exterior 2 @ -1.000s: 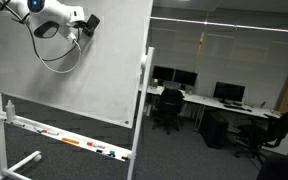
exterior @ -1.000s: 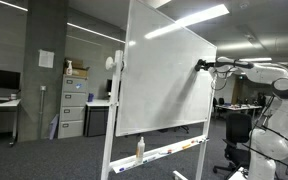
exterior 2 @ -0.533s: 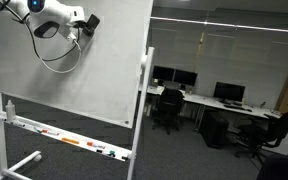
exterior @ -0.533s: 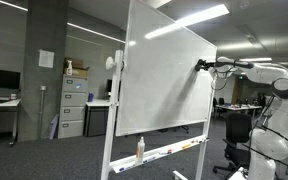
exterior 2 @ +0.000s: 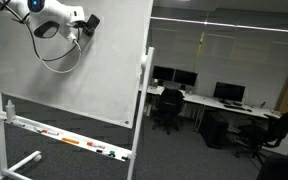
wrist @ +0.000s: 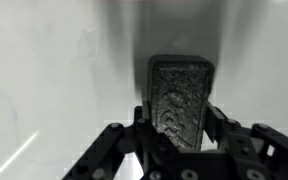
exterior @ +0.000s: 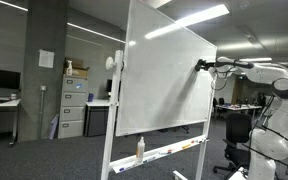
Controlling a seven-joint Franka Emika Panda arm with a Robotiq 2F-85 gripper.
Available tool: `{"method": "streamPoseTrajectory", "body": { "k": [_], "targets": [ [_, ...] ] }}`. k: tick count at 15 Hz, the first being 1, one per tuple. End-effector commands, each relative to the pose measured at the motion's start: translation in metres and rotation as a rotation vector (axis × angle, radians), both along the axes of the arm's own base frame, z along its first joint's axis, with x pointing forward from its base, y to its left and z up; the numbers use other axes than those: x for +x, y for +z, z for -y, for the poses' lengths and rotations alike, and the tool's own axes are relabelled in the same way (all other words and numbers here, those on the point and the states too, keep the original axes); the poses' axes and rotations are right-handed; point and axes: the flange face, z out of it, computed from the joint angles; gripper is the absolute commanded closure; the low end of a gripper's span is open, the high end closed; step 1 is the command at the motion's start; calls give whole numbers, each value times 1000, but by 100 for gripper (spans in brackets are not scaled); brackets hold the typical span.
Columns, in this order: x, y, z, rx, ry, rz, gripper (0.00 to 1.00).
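Big whiteboard (exterior: 164, 80) on a rolling stand in a dim carpeted office; fingers (wrist: 217, 122) clamped on the dark eraser (wrist: 180, 95), high up by the board's edge; can't tell if it's touching, wrist view's blurry

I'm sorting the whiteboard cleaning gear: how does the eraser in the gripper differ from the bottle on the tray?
The eraser is a dark, flat block; the bottle is pale, tall and narrow. The eraser is clamped in the gripper, high up by the whiteboard; the bottle stands upright on the tray at the bottom, with nothing gripping it. Both are at the same whiteboard.
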Motion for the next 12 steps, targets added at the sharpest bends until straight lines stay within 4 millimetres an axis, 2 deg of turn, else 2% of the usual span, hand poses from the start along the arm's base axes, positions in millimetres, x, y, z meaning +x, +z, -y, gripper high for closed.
{"method": "streamPoseTrajectory", "body": {
  "k": [1,12],
  "targets": [
    [0,0,0,0,0,0,45],
    [0,0,0,0,0,0,45]
  ]
}}
